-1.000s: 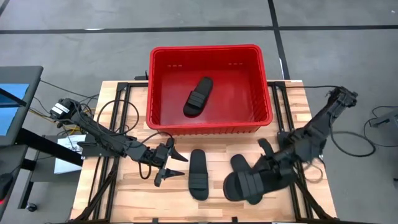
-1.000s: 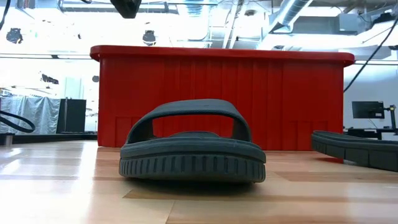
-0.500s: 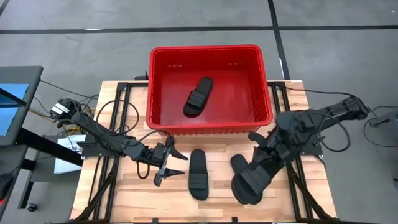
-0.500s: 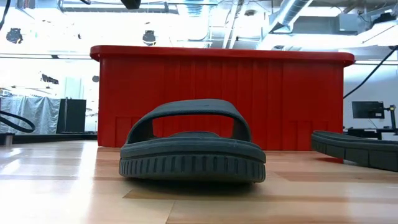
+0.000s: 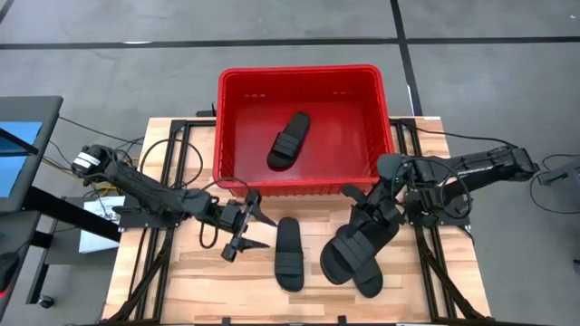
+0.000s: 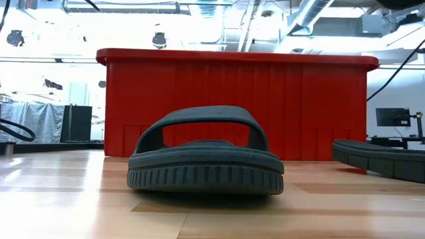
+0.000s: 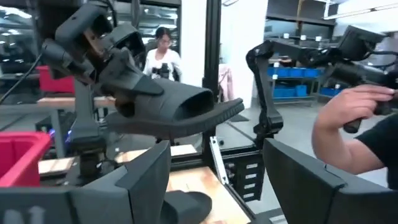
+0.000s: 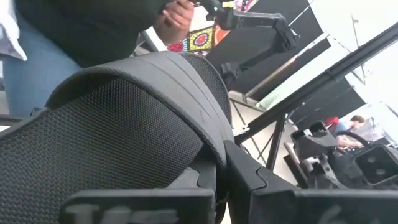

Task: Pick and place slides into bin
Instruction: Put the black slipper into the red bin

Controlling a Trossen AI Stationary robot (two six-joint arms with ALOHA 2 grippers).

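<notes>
Overhead, the right gripper (image 5: 370,210) pinches a slide (image 5: 352,252) by the edge of its strap, its fingers pressed tight on it, just in front of the bin (image 5: 228,86) near its right front corner. The held slide hangs out toward the table's front edge, long axis slanting away from the bin, so the bin lies behind and a little left of the fingers; carrying it over the near wall looks like the move that counts. It overlaps another slide (image 5: 367,276) lying on the table beneath it. A third slide (image 5: 289,254) lies on the wood, long axis pointing at the bin, just right of the left gripper (image 5: 245,231), whose fingers are spread with nothing between them; that arm is clearly the nearer one to it. A fourth slide (image 5: 288,139) already rests inside the bin.

Level with the table, the middle slide (image 6: 205,162) shows end-on: black, a wide arched strap over a ridged sole, flat on the wood before the red wall of the bin (image 6: 319,99).

Past the left wrist's spread fingers (image 7: 146,180), the lifted slide (image 7: 168,112) hangs well above the table in the other gripper.

Close up on the right wrist, the strap (image 8: 130,118), ribbed and mesh-lined, fills the frame, clamped in the fingers (image 8: 249,180).
</notes>
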